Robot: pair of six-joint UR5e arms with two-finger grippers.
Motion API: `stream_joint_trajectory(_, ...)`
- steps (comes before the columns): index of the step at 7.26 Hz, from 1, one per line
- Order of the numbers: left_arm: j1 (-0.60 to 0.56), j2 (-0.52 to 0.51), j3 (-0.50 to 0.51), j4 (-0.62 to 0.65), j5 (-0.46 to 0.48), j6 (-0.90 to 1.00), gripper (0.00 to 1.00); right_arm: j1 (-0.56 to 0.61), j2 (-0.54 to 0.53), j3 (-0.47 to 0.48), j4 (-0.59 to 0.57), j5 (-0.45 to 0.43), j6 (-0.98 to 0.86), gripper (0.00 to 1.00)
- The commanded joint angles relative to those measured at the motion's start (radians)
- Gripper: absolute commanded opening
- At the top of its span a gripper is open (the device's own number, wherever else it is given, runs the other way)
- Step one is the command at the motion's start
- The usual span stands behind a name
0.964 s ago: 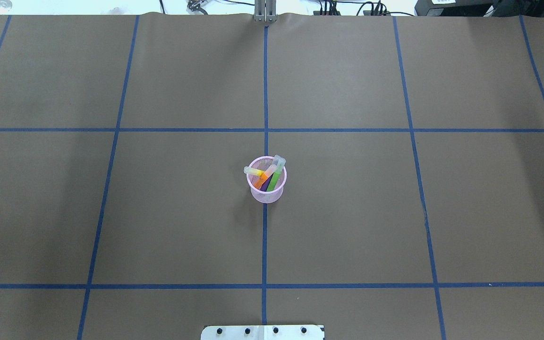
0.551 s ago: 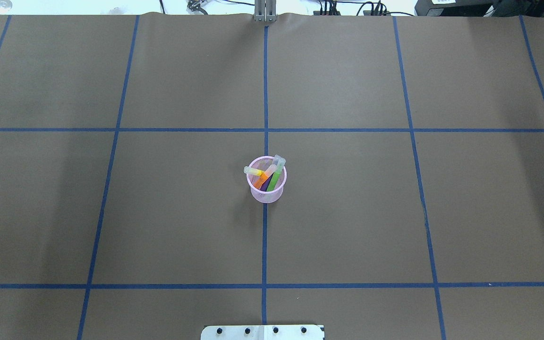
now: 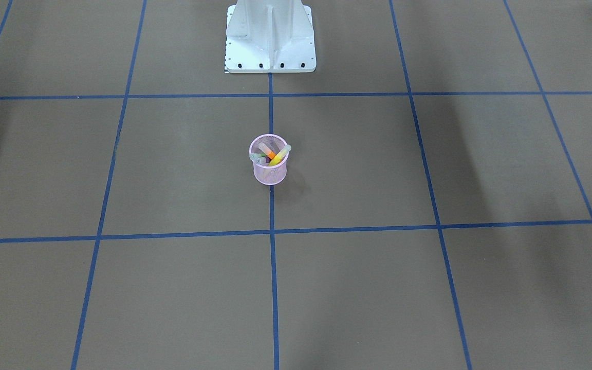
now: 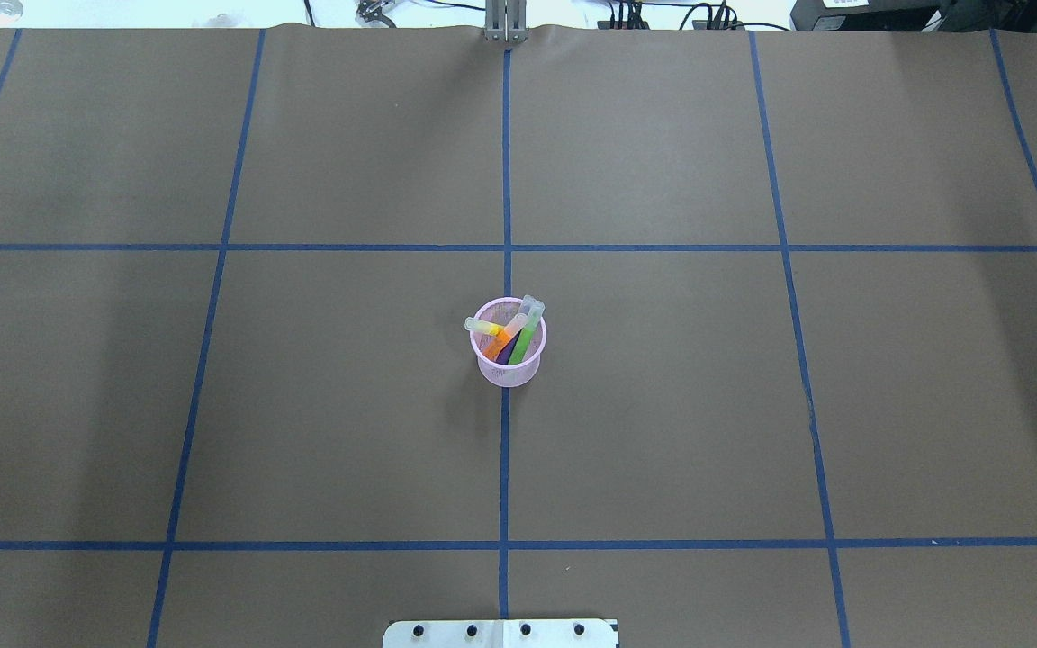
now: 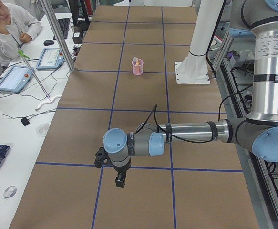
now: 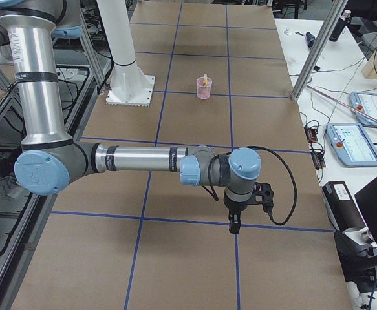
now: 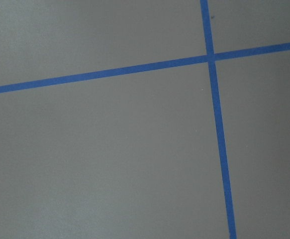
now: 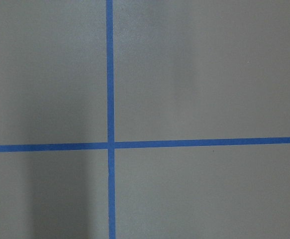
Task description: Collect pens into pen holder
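Note:
The pink wire-mesh pen holder [image 4: 509,367] stands upright at the table's middle on the centre blue tape line; it also shows in the front view [image 3: 269,173] and both side views [image 5: 137,69] [image 6: 204,89]. Inside it lean the yellow pen [image 4: 485,328], orange pen [image 4: 505,337], green pen [image 4: 526,337] and purple pen [image 4: 511,353], caps above the rim. My left gripper [image 5: 120,181] hangs far from the cup near the table's left end; my right gripper [image 6: 233,226] hangs near the right end. Both show only in side views, so I cannot tell if they are open or shut.
The robot's white base [image 3: 270,36] stands on the near side of the cup. Blue tape lines [image 4: 505,180] grid the brown table. A seated operator [image 5: 7,26] and tablets [image 5: 15,77] are on a side bench. Metal posts [image 5: 57,33] stand at the far edge.

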Motion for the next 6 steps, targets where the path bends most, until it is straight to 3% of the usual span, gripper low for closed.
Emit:
stream_joint_trajectory(1,-0.002,0.007,-0.007,0.002,-0.002,-0.001,1.00,0.000,0.000,0.001,0.000,0.001,0.000,1.00)
stream_joint_trajectory(6,-0.002,0.018,-0.024,0.002,-0.006,0.000,1.00,0.000,-0.005,0.009,0.000,0.002,0.000,1.00)
